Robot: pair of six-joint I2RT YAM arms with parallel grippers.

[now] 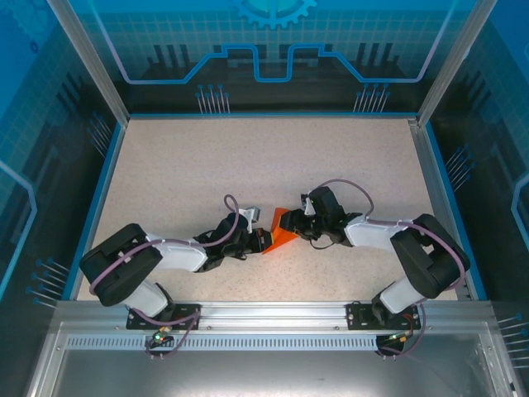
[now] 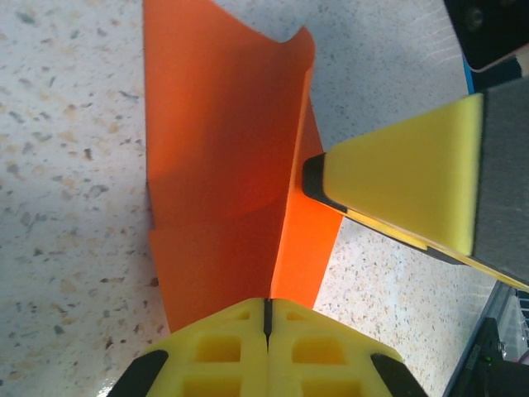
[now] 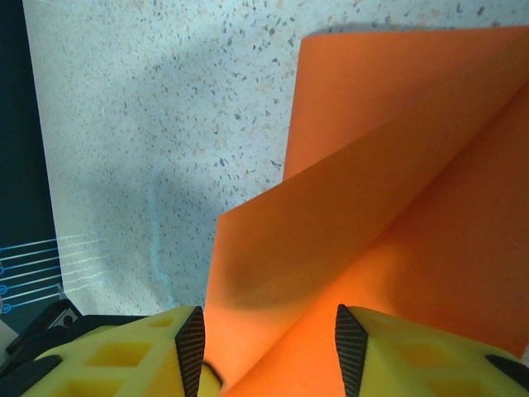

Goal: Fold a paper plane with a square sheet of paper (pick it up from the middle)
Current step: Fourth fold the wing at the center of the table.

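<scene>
The left gripper (image 2: 267,308) clamps shut on one edge of the creased bright orange paper sheet (image 2: 219,132); the right gripper (image 3: 270,343) straddles its opposite fold, jaws half-open.

Left gripper (image 2: 267,310) pinches near edge of creased orange square sheet of paper (image 2: 223,149); right gripper (image 2: 331,178) fingertip touches its fold; speckled table (image 2: 66,165).

A speckled beige table (image 1: 207,165) sits inside blue circuit-patterned walls (image 1: 165,41).

table (image 1: 207,165): speckled beige | walls (image 1: 273,50): blue, printed | rail (image 1: 273,313): aluminium, near edge
</scene>
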